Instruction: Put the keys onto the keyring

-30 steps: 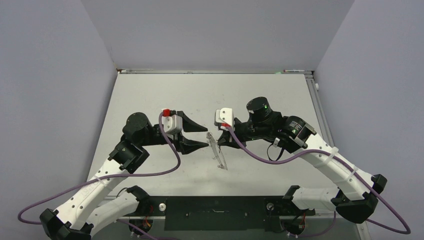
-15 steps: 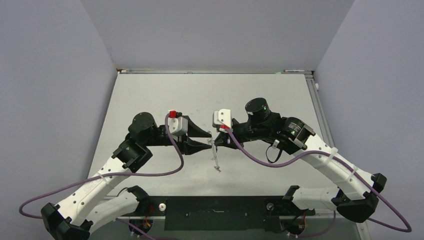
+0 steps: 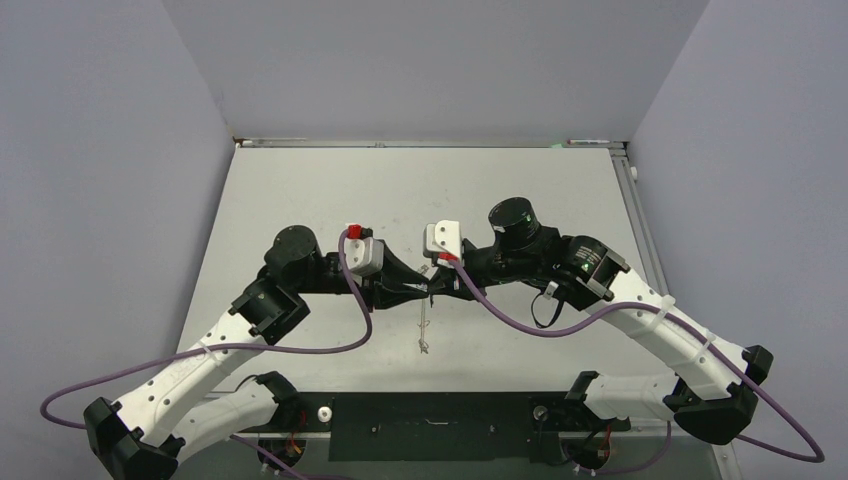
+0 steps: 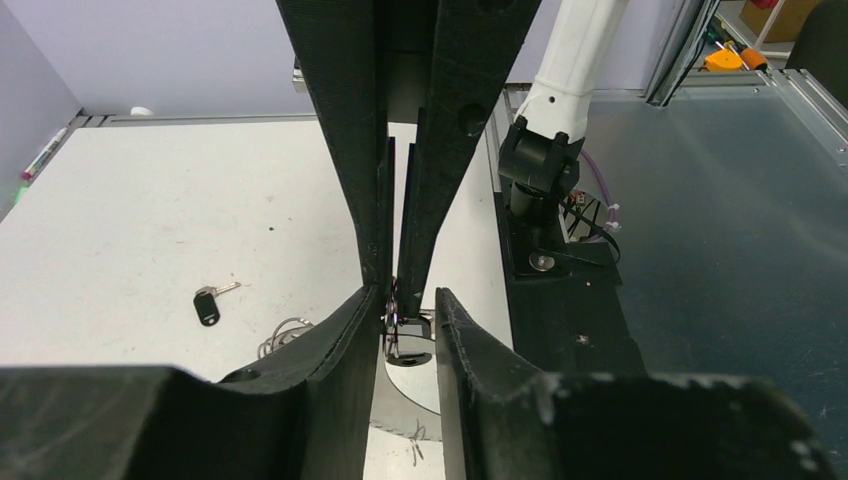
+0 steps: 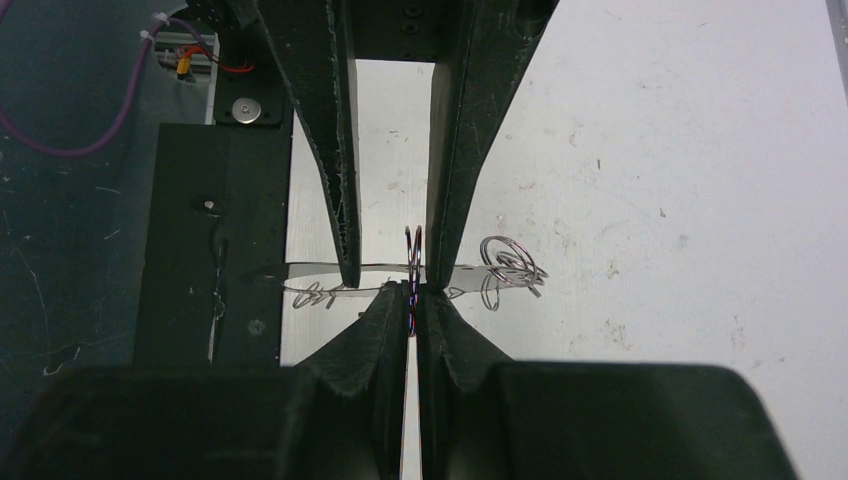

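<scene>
Two robot arms meet fingertip to fingertip over the middle of a white table [image 3: 330,190]. The right gripper [image 3: 438,284] is pinched closed on the rim of the keyring [image 3: 425,325], a thin grey metal hoop. In the overhead view the hoop hangs edge-on from the pinch toward 6 o'clock, its lower end well above the table. The left gripper [image 3: 416,291] faces it with its jaws parted, one finger on each side of the hoop and not squeezing.

In the left wrist view one key [image 4: 207,305], with a black head and a short silver blade, lies flat on the table at 9 o'clock from the fingertips, well apart from them. A second key, also with a black head, hangs at the fingertips.

Small wire loops [image 5: 510,265] cluster on the rim at 3 o'clock from the pinch in the right wrist view.

The hoop is probably light, stiff and slick — likely to swing or twist in a narrow grip, so a firm hold on bare rim between loops suits it. The key on the table is tiny and low, best taken by its plastic head, leaving the blade free.
</scene>
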Controlling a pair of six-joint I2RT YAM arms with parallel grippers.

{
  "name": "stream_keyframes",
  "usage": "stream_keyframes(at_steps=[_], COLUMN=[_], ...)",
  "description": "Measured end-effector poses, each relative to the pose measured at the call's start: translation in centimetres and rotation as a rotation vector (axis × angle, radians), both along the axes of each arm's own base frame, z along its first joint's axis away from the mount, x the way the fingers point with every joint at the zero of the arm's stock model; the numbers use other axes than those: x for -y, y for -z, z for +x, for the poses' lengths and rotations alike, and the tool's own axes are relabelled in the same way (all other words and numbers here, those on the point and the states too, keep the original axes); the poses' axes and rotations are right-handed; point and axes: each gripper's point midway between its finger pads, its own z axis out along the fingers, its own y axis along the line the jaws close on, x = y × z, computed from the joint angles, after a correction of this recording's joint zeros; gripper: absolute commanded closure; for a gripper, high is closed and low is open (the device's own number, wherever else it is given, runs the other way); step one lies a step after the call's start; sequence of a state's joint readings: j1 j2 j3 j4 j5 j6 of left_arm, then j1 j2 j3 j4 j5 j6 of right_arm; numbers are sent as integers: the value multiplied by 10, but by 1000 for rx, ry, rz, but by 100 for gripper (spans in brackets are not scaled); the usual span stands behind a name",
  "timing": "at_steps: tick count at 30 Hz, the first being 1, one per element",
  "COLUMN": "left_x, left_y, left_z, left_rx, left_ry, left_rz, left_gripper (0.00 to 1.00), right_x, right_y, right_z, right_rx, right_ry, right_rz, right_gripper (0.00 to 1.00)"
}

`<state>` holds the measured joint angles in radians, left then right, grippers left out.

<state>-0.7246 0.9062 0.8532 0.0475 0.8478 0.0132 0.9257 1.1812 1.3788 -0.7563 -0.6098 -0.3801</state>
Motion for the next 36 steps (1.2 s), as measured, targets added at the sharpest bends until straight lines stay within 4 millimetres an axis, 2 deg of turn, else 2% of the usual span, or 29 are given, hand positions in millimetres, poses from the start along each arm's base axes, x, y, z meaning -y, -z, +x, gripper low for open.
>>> stream_keyframes(at_steps=[7, 12, 13, 16, 17, 20, 27, 31, 36], left_x=[0, 0, 0, 0, 0, -2, -7, -7, -9], left_y=[1, 1, 1, -1, -2, -8, -20, -28, -35], left_z=[1, 1, 1, 0, -1, -3, -7, -9, -13], left_rx=[2, 4, 4, 5, 8, 14, 30, 34, 21], left_ry=[-4, -7, -6, -6, -7, -12, -26, -29, -23], left_rz=[3, 5, 4, -2, -6, -27, -106, -169, -245], left_gripper=[100, 100, 100, 100, 100, 100, 100, 100, 100], right_x=[0, 0, 0, 0, 0, 0, 22, 25, 18], right_y=[1, 2, 2, 0, -2, -15, -52, -66, -68], right_z=[-1, -5, -5, -6, -7, -7, -11, -14, -14], right_rx=[-1, -6, -4, -1, 5, 42, 156, 170, 144], right_ry=[0, -4, -2, 3, 6, 25, 113, 127, 124], right_rz=[-3, -4, 0, 24, 40, 109, 352, 451, 499], right_gripper=[95, 94, 89, 61, 55, 49, 50, 53, 57])
